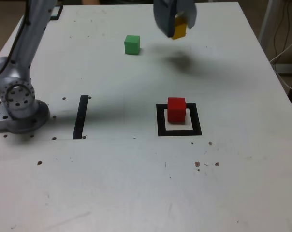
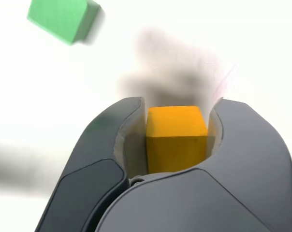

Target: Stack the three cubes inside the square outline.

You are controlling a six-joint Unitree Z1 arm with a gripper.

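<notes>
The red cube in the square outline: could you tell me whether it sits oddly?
Slightly: the red cube sits toward the far edge of the outline, leaving white centre bare in front, not centred. Otherwise nothing stands out.
</notes>
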